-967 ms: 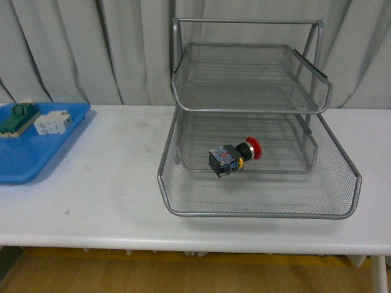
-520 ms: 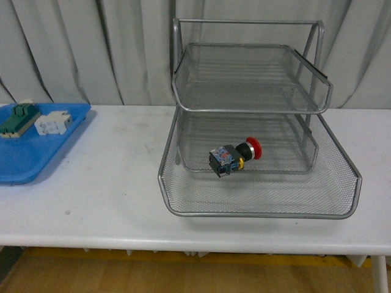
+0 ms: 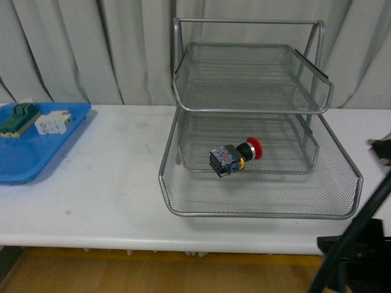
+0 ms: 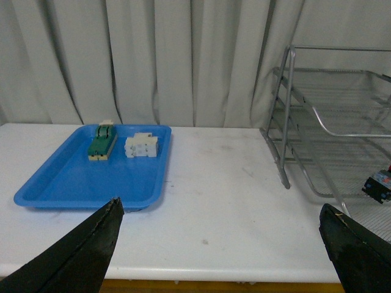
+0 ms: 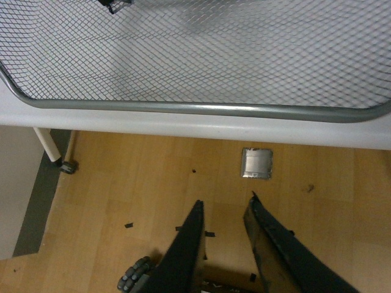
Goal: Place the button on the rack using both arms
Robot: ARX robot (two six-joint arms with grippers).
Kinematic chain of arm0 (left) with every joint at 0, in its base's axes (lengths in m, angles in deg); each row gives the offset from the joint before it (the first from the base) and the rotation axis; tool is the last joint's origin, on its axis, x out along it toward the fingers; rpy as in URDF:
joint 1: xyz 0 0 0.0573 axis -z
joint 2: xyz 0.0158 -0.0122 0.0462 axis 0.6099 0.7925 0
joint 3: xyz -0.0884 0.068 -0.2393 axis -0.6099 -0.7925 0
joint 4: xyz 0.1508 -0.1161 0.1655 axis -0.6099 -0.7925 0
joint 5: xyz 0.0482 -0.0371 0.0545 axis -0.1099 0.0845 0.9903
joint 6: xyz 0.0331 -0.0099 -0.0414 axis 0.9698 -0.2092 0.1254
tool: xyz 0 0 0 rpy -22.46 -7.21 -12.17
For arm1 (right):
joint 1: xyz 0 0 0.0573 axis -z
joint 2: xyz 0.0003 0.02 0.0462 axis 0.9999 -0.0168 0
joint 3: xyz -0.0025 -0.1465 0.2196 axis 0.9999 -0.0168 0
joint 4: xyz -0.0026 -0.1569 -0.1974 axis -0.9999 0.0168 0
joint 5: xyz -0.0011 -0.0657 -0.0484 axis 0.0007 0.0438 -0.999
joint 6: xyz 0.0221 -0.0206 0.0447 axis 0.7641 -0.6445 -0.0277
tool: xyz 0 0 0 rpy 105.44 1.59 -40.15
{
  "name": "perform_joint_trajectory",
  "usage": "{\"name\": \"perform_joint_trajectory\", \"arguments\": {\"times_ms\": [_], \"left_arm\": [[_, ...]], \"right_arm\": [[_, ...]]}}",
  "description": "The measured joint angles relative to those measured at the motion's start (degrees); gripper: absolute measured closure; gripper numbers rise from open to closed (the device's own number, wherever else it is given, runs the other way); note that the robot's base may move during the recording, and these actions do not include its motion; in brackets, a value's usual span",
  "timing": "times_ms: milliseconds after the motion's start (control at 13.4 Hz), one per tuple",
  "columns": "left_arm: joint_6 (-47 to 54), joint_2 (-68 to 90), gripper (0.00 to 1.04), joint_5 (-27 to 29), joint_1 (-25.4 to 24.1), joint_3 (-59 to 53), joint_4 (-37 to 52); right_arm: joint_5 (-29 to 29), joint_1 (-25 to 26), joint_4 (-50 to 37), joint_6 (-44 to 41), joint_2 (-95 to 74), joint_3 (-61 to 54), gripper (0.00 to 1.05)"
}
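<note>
The button (image 3: 235, 157), with red cap, yellow collar and black-blue body, lies on its side in the bottom tier of the silver wire rack (image 3: 256, 215). A corner of the button (image 4: 379, 186) shows in the left wrist view beside the rack's frame (image 4: 284, 152). My left gripper (image 4: 220, 206) is wide open above the table's front edge, with nothing between its fingers. My right gripper (image 5: 225, 199) is closing over the wooden floor, below the rack's front rim (image 5: 201, 108). The right arm (image 3: 357, 238) shows dark at the lower right of the front view.
A blue tray (image 3: 24, 159) at the table's left holds a green-and-cream block (image 3: 18, 117) and a white block (image 3: 52, 123). A grey curtain hangs behind. On the floor are a small metal plate (image 5: 256, 163) and a table-leg caster (image 5: 67, 166).
The right arm has come into the front view at the lower right. The button and rack have not moved.
</note>
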Motion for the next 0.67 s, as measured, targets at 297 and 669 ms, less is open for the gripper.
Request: {"name": "perform_joint_trajectory", "arguments": {"times_ms": [297, 669], "left_arm": [[0.00, 0.00, 0.07, -0.02, 0.00, 0.00, 0.00], [0.00, 0.00, 0.07, -0.02, 0.00, 0.00, 0.00]], "right_arm": [[-4.74, -6.01, -6.19, 2.73, -14.34, 7.32, 1.03], [-10.27, -5.79, -8.15, -5.29, -29.42, 24.65, 1.03]]}}
